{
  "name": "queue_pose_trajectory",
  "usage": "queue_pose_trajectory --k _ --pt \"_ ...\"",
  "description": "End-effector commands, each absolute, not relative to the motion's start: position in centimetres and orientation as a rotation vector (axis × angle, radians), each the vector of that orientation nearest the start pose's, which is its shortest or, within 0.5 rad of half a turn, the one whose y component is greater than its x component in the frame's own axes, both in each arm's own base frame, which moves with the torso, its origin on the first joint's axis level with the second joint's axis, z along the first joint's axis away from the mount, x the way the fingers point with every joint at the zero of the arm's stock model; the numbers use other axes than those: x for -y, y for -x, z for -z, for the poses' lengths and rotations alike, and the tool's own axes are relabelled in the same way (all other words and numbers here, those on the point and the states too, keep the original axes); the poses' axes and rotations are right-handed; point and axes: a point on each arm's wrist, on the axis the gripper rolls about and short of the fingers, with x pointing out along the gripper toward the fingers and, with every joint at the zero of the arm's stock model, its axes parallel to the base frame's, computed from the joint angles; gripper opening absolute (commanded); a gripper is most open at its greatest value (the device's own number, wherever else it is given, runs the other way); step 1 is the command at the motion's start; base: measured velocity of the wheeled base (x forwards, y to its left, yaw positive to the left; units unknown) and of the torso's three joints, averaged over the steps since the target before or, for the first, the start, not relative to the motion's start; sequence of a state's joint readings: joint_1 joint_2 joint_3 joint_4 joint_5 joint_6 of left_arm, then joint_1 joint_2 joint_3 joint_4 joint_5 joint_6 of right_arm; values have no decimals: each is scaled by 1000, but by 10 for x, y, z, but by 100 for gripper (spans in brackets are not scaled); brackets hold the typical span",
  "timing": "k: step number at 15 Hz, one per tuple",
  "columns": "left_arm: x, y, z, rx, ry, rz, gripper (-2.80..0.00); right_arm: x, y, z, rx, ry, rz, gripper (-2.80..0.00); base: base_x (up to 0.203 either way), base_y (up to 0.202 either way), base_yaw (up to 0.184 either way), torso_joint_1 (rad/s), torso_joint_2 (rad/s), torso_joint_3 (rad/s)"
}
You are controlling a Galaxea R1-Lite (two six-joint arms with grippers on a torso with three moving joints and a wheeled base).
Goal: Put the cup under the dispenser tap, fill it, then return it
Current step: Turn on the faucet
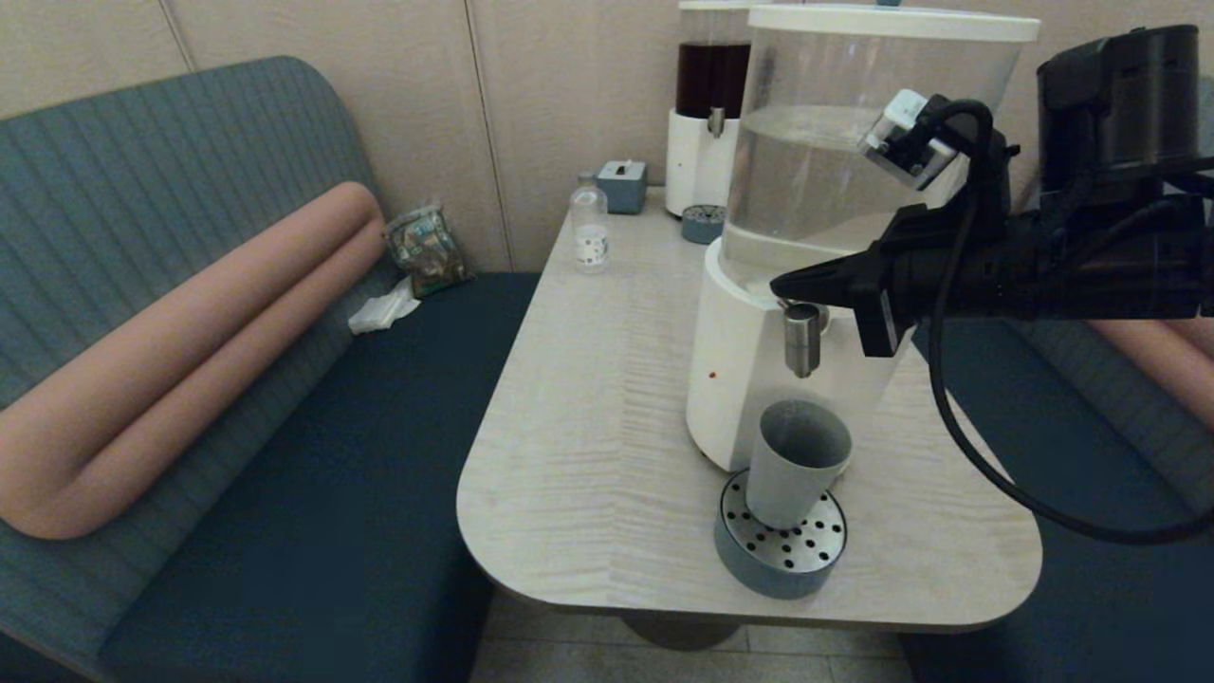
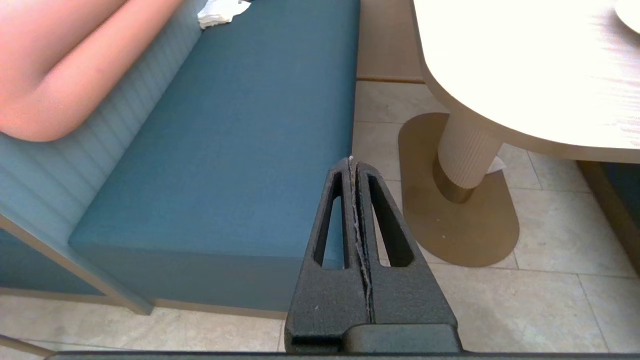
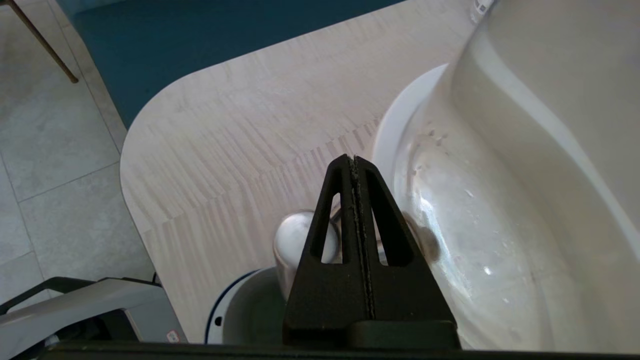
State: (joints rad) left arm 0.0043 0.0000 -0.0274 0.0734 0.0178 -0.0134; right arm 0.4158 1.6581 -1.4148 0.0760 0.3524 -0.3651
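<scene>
Pale table [image 1: 588, 427], cup [image 1: 795, 462] under dispenser tap [image 1: 801, 340]

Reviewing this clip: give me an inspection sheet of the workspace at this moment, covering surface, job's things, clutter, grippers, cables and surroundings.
Surface: pale wood-grain table, rounded corners.
Job's things: grey-blue cup stands on the perforated drip tray, directly under the dispenser tap of the clear tank; no stream seen.
Clutter: clear bottle, small blue box, dark-liquid dispenser at the far edge.
Grippers: right gripper shut, tips at the tap's top; left gripper shut, parked low beside the table above the bench.
Cables: black cable loops under the right arm.
Surroundings: blue bench, pink bolster, a packet and crumpled tissue on the bench.
</scene>
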Motion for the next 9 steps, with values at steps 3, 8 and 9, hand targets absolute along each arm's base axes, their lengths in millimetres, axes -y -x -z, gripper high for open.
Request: queue_pose_trajectory --k 3,8,9 --pt "0 25 -76 -47 13 -23 -280 -127 -277 -299 -183 355 -803 -280 0 0 0 0 0 0" --pt "0 25 -76 -47 13 -24 -280 -120 -264 -305 -165 355 -795 -280 0 0 0 0 0 0" --pt "0 25 -76 -47 13 -23 -280 -118 -259 -303 -171 355 -796 -280 0 0 0 0 0 0"
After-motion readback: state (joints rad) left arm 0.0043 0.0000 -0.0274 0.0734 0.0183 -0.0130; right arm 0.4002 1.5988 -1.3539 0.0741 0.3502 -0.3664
